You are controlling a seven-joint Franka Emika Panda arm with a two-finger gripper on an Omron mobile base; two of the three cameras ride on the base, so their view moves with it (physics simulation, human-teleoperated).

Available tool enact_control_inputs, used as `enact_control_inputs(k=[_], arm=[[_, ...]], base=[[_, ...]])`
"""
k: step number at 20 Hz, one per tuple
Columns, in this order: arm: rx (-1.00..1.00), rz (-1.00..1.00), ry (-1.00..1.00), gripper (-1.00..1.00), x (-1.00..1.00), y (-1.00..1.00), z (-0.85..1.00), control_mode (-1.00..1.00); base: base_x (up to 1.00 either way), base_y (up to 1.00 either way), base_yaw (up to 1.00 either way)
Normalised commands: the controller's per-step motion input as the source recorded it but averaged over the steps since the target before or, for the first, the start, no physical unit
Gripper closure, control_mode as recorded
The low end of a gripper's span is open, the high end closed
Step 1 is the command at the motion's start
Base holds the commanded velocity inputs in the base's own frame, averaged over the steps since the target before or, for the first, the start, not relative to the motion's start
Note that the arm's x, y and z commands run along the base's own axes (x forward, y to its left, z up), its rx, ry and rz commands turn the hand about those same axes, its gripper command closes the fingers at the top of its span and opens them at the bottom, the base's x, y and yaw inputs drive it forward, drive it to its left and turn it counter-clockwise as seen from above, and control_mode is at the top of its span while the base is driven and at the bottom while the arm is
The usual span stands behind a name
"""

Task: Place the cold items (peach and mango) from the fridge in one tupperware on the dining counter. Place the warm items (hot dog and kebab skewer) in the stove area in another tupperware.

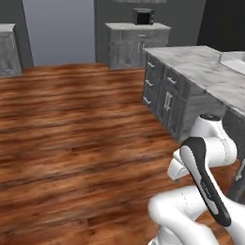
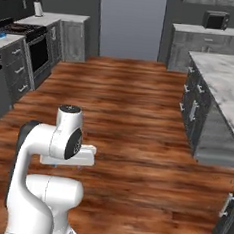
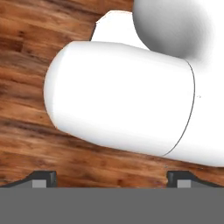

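Peach, mango, hot dog, kebab skewer and tupperware: cannot be made out anywhere here, so presumably farther off, at fridge, stove and dining counter.

From the left base camera: folded white arm (image 1: pixel 203 162) low at right, tucked close over the base, probably for driving. Marble-topped island counter (image 1: pixel 206 70) with grey drawers just beyond it. Small dark microwave (image 1: pixel 143 16) on a far cabinet. Open wood floor (image 1: pixel 69 132) across the left.

From the right base camera: same arm (image 2: pixel 67 135) hunched at lower left, wrist bent downward. Stove (image 2: pixel 37 47) with dark oven door along the left wall, well apart from the robot. Microwave (image 2: pixel 216 20) on the far right cabinet. Island counter (image 2: pixel 222 83) along the right.

From the hand camera: gripper (image 3: pixel 111 177) aimed down at floorboards and the robot's own body; two dark fingertips (image 3: pixel 43 177) spread to opposite sides, jaws fully apart, nothing between them. Likely in transit, with hands free for a first pick.
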Motion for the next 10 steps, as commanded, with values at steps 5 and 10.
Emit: enact_control_inputs(k=[5,10], arm=[[0.0,0.0,0.0,-1.0,0.0,0.0,0.0,1.0],[0.0,0.0,0.0,-1.0,0.0,0.0,0.0,1.0]], base=[[1.0,0.88,0.13],[1.0,0.71,0.2]])
